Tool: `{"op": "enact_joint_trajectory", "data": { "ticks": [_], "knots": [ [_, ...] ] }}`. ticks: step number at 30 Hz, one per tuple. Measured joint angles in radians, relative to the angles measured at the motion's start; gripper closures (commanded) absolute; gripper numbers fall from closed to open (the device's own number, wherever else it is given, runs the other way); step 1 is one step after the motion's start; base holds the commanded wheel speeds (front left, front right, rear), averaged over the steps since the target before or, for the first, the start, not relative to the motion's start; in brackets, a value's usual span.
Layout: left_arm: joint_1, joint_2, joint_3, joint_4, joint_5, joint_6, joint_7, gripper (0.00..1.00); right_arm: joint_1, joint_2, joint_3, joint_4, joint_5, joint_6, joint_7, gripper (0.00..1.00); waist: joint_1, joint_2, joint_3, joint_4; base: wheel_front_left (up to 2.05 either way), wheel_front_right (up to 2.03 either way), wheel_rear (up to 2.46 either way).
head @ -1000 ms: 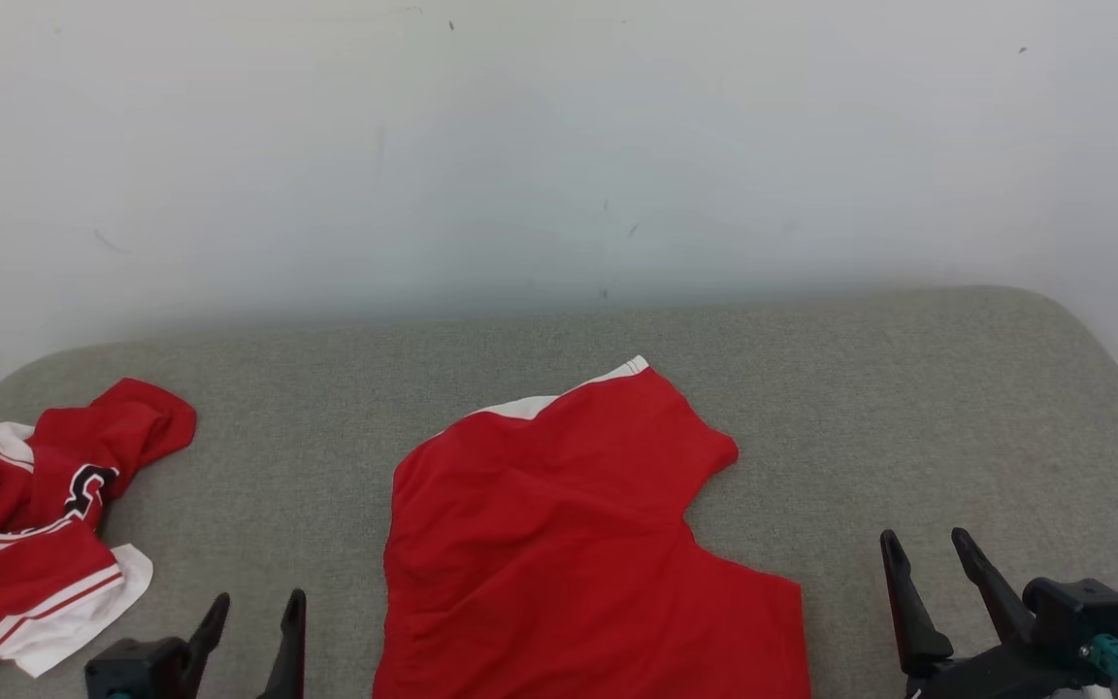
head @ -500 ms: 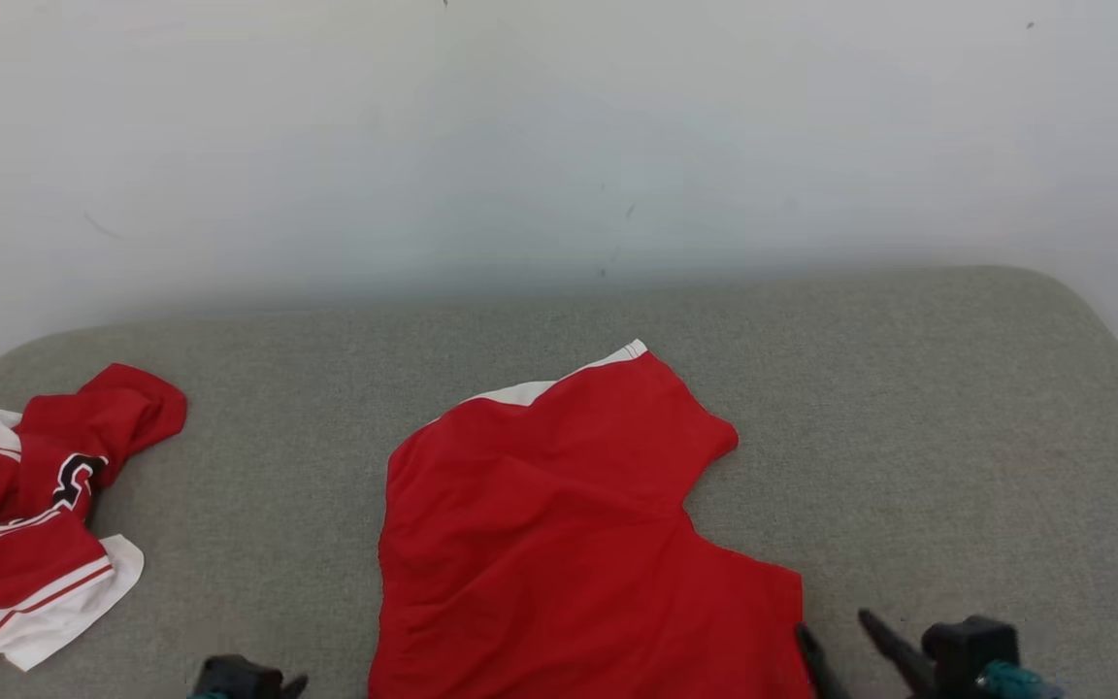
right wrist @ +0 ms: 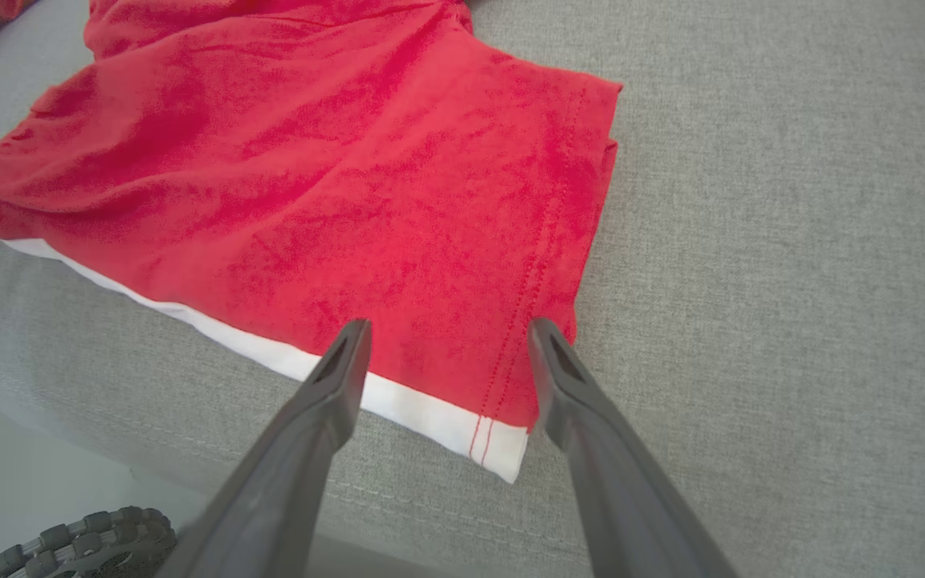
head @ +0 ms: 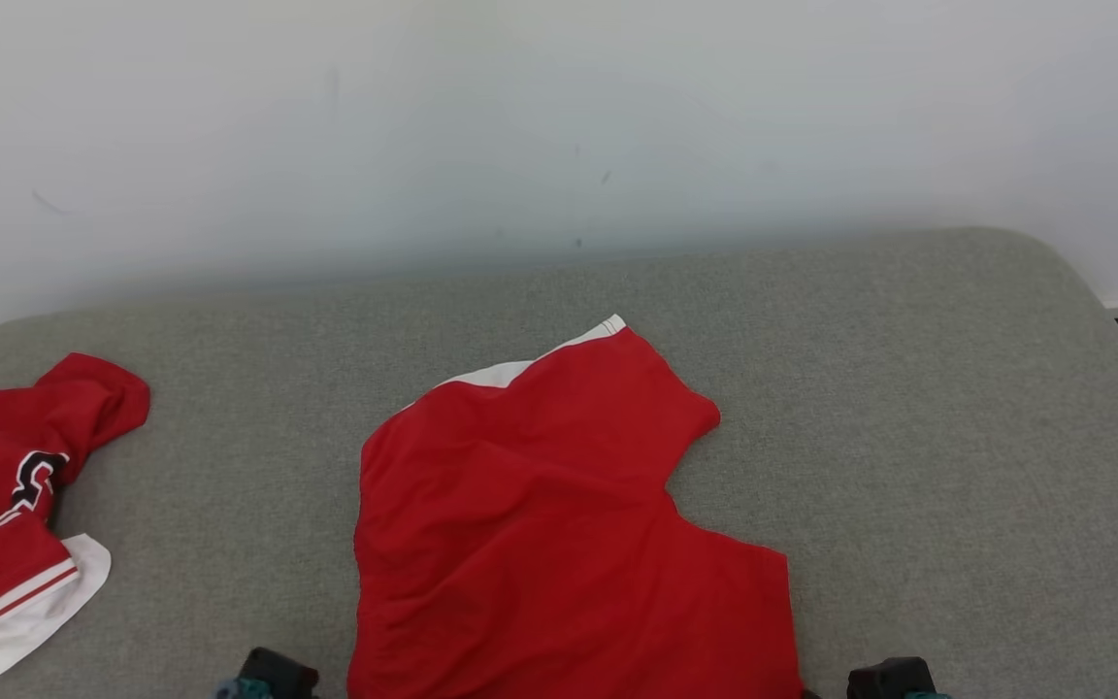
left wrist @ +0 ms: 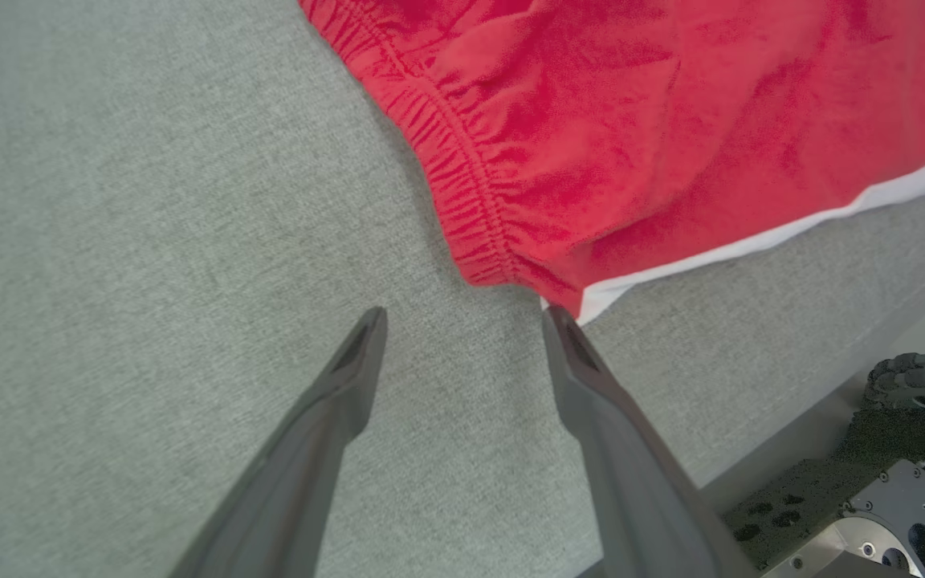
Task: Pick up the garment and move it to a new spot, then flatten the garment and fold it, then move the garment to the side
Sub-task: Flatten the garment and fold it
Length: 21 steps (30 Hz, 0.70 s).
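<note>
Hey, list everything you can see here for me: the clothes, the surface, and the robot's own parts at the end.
red garment: one, red with white trim, spread out mid-cushion near the front edge
crumpled jersey: one, red, white and black, bunched at the cushion's left end
cushion: one, grey fabric, under both clothes
wall: one, white, behind the cushion
robot base: one, dark, treaded wheel, below the cushion's front edge
left gripper: one, dark, open, by the garment's gathered corner
right gripper: one, dark, open, astride the garment's white-hemmed corner
</note>
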Motion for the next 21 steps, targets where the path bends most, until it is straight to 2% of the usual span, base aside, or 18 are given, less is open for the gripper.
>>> {"op": "enact_joint_trajectory", "data": {
  "ticks": [3,9,21],
  "knots": [
    [-0.018,-0.004,-0.038,0.008,-0.012,0.0,-0.006,0.0,0.008,0.0,0.002,0.0,-0.008,-0.002,0.021,0.0,0.0,0.0,0.009,-0.006,0.0,0.0,0.0],
    [-0.048,-0.009,-0.099,0.032,-0.034,0.0,-0.027,0.0,0.037,-0.005,0.0,0.002,-0.017,-0.028,0.061,0.0,0.0,0.0,0.019,-0.01,0.0,0.0,0.0],
    [-0.078,-0.03,-0.112,0.093,-0.097,0.0,-0.064,0.0,0.044,-0.003,-0.012,0.008,-0.02,-0.058,0.087,0.0,-0.0001,-0.0001,0.031,-0.012,0.0,0.0,0.0]
  ]
}}
